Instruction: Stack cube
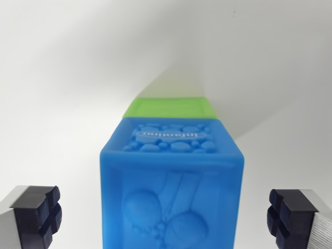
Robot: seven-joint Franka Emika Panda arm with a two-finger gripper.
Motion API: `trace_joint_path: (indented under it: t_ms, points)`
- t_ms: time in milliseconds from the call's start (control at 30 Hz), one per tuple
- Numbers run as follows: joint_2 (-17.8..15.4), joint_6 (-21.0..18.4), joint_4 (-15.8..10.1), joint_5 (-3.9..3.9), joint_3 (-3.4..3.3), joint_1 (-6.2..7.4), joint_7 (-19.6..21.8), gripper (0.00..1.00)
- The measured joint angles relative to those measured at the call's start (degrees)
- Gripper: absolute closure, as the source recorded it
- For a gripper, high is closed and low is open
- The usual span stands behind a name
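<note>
A blue cube (pixel 171 181) with raised bubbles and balloons on its faces fills the lower middle of the wrist view. Beneath it a green cube (pixel 171 107) shows only part of one side; the two touch. My gripper (pixel 168 215) is open, its dark pads (pixel 39 212) standing at the wrist view's left and right, apart from the blue cube's sides. Nothing is held between them.
The green cube rests on a plain white surface (pixel 62 104), with the blue cube on top of it. A grey shadow (pixel 171 78) rises behind the green cube.
</note>
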Motion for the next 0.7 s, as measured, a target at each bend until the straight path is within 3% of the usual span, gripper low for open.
trace_joint_path:
  t_ms: [700]
  points:
    - [-9.56, -9.52, 0.27, -2.88, -0.77, 0.39, 1.86, 0.00]
